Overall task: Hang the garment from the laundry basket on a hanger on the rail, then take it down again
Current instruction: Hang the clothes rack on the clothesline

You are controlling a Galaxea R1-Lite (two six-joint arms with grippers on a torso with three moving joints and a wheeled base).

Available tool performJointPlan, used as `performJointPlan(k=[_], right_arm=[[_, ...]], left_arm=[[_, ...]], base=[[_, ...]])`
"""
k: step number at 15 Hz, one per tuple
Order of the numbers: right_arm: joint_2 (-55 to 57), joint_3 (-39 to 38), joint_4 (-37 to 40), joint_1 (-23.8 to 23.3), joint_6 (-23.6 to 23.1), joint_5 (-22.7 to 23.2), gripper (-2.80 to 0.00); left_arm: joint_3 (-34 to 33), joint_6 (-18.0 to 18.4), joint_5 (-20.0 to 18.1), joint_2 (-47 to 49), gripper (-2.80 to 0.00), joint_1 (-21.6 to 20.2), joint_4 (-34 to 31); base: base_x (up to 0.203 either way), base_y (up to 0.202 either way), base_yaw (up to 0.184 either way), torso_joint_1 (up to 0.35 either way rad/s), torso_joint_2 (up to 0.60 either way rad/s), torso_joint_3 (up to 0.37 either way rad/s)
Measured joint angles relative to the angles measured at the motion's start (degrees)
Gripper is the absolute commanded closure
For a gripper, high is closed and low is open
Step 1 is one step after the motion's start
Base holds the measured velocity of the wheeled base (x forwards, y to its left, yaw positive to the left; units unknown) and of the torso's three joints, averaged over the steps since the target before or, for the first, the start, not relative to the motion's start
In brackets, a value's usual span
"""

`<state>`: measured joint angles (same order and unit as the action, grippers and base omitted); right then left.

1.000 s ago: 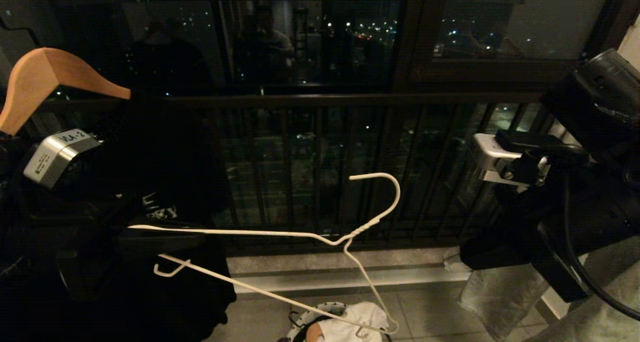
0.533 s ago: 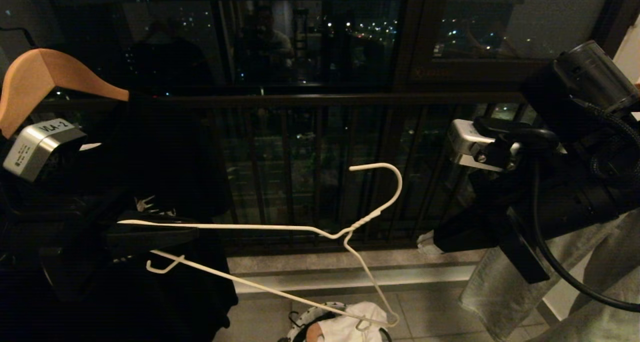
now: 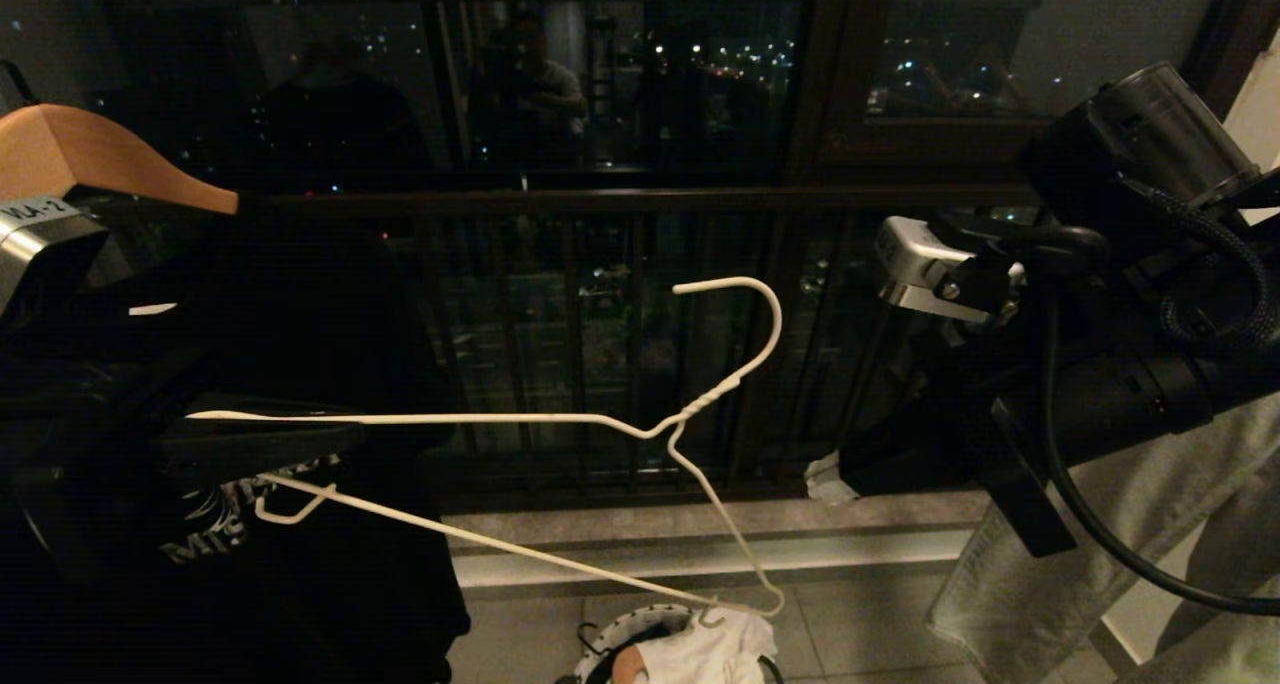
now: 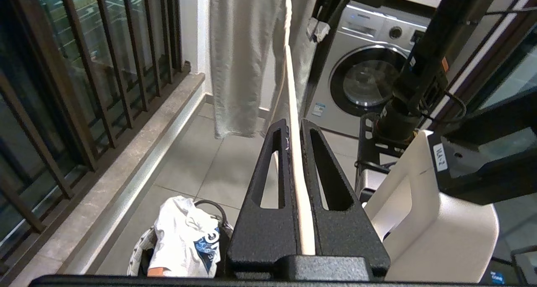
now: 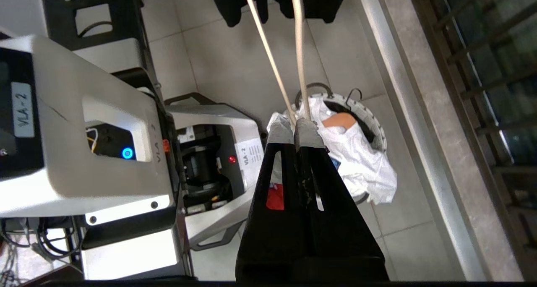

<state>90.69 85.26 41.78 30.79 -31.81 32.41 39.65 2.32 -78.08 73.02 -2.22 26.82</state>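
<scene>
Now white hanger (image 3: 560,419) between left gripper's (image 4: 295,131) closed fingers (image 4: 279,182).

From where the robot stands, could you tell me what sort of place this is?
Most likely a home laundry balcony at night. A front-loading washing machine stands in the corner, a dark metal railing backs onto city lights, and a laundry basket of clothes sits on the tiled floor.
</scene>
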Motion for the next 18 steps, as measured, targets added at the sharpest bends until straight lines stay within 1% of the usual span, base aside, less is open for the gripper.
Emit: performJointPlan(k=[1, 4, 7, 11, 14, 18], right_arm=[[0.2, 0.2, 0.0, 0.5, -0.1, 0.1, -2.80], [0.7, 0.8, 0.0, 1.4, -0.2, 1.0, -2.80], [2.0, 2.2, -0.1, 1.5, -0.1, 1.7, -2.80], [4.5, 3.8, -0.1, 1.6, -0.3, 3.8, -2.80], [6.5, 6.0, -0.1, 1.7, -0.4, 5.0, -2.80], [8.8, 7.6, -0.2, 2.9, -0.4, 6.2, -2.80]], left_arm=[[0.1, -0.1, 0.0, -0.3, 0.00, -0.4, 0.0], [0.6, -0.2, 0.0, -1.1, 0.00, -1.4, 0.0], [0.8, -2.1, 0.0, -2.1, 0.00, -1.7, 0.0], [0.8, -2.5, 0.0, -3.3, 0.00, -2.0, 0.0], [0.8, -3.4, 0.0, -4.4, 0.00, -2.1, 0.0], [0.8, -3.7, 0.1, -5.8, 0.00, -2.1, 0.0]], base=[[0.000, 0.000, 0.000, 0.000, 0.00, 0.000], [0.000, 0.000, 0.000, 0.000, 0.00, 0.000], [0.000, 0.000, 0.000, 0.000, 0.00, 0.000], [0.000, 0.000, 0.000, 0.000, 0.00, 0.000], [0.000, 0.000, 0.000, 0.000, 0.00, 0.000], [0.000, 0.000, 0.000, 0.000, 0.00, 0.000]])
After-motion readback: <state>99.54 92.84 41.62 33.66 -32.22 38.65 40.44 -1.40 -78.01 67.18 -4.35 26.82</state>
